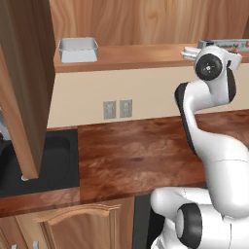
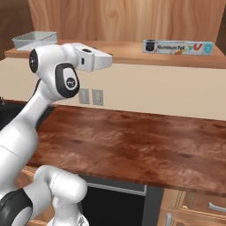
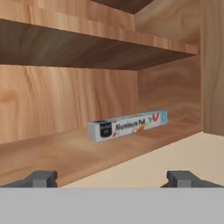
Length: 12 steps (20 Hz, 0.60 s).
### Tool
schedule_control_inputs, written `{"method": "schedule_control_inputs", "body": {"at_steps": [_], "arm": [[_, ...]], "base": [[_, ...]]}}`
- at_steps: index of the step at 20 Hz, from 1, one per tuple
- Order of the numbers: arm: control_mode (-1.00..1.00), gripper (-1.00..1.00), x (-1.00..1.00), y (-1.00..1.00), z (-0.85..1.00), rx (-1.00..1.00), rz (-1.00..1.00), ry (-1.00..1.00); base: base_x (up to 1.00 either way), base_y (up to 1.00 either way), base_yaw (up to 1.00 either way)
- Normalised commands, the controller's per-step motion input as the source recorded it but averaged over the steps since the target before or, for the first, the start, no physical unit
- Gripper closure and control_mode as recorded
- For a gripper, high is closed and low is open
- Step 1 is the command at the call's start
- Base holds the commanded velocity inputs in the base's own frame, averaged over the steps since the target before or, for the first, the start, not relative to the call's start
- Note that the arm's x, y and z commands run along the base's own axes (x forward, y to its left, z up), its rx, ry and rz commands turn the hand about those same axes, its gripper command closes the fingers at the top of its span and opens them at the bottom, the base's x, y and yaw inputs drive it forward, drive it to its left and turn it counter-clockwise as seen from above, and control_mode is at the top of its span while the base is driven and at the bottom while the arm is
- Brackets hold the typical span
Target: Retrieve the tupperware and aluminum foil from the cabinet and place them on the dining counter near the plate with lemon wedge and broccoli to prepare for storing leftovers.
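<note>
So the gripper (image 3: 112, 177) has its jaws spread wide with nothing between them, pointed straight at the aluminum foil (image 3: 127, 125), not touching it. The foil box lies lengthwise on the bottom shelf of the open cabinet (image 1: 146, 53), and the tupperware (image 1: 78, 49) sits way off at the shelf's other end.

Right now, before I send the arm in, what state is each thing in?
cabinet: door open, shelf exposed.
tupperware: upright on the shelf's left end, no lid, looks empty.
aluminum foil: box lying flat on the shelf, untouched.
claw: open, empty, facing the foil, short of it.
sink: black basin in the counter; contents cannot be told.
</note>
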Motion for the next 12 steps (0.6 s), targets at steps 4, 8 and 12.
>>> {"method": "schedule_control_inputs", "body": {"at_steps": [4,8,12], "arm": [[-1.00,-1.00,0.00,-0.26,0.00,0.19,0.00,0.01],[-1.00,-1.00,0.00,-0.14,0.00,0.20,-0.01,0.04],[-1.00,-1.00,0.02,-0.02,0.10,0.11,-0.02,0.07]], "base": [[0.00,0.00,0.00],[0.00,0.00,0.00],[0.00,0.00,0.00]]}}
